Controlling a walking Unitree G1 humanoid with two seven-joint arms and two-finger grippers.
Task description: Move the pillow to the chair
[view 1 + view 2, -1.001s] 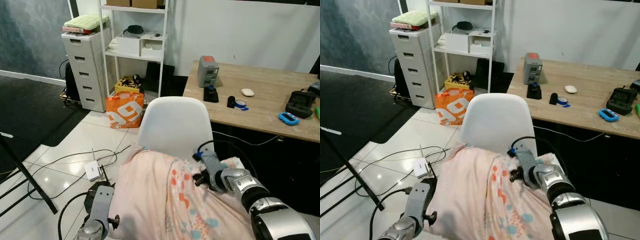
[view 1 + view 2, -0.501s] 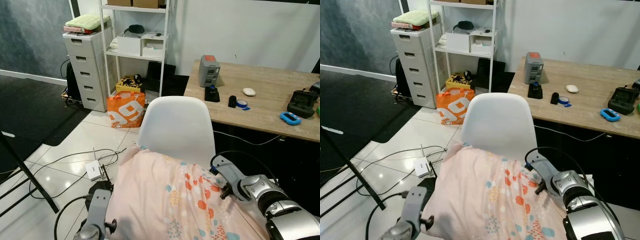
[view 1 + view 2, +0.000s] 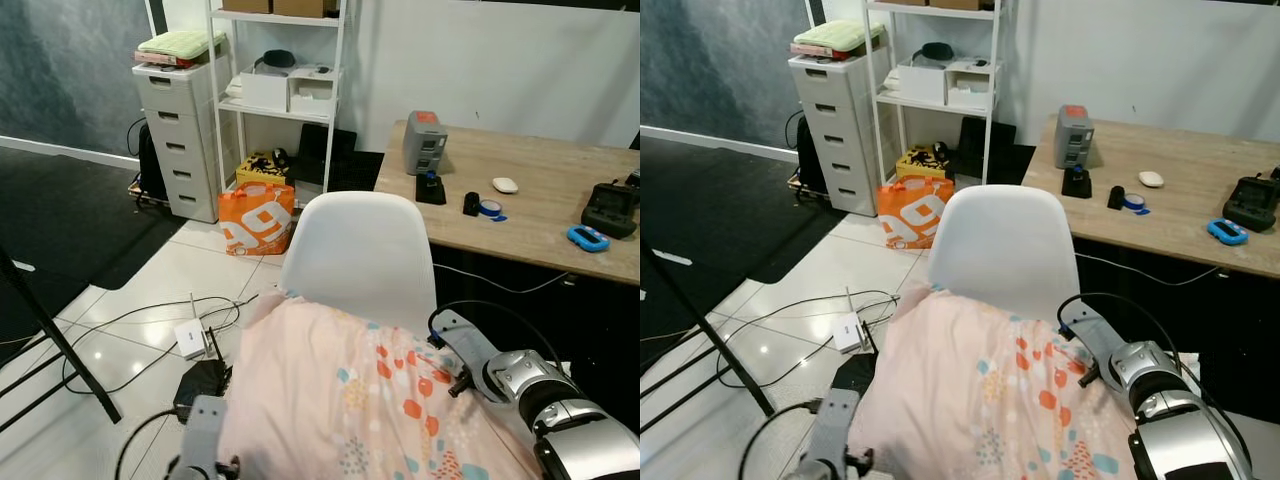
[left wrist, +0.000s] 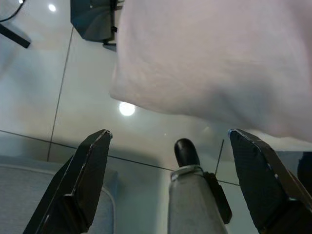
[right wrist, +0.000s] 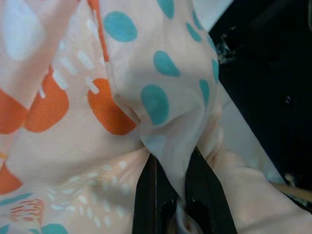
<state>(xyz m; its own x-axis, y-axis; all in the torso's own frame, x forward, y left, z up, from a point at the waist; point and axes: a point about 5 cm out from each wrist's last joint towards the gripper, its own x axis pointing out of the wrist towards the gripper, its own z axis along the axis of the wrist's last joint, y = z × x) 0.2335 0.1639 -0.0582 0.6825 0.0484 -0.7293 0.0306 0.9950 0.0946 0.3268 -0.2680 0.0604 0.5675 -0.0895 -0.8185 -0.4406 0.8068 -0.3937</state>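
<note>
White tiled floor (image 3: 170, 275), wooden desk (image 3: 520, 205); right tool (image 5: 178, 195) pinches pillow (image 3: 340, 400) against chair (image 3: 358, 255), left tool (image 4: 165, 165) spread empty.

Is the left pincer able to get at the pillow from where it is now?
Probably yes: the left pincer is open just below the pillow edge, with nothing between them, though it grips no fabric.

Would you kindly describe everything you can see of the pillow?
The pillow is large and soft, in pale pink fabric printed with orange and teal spots toward the robot's right. It lies rumpled, its far edge against the backrest of the white chair. The right gripper pinches a fold of its cover between shut fingers. The left gripper is open below its plain pink edge, not touching it.
</note>
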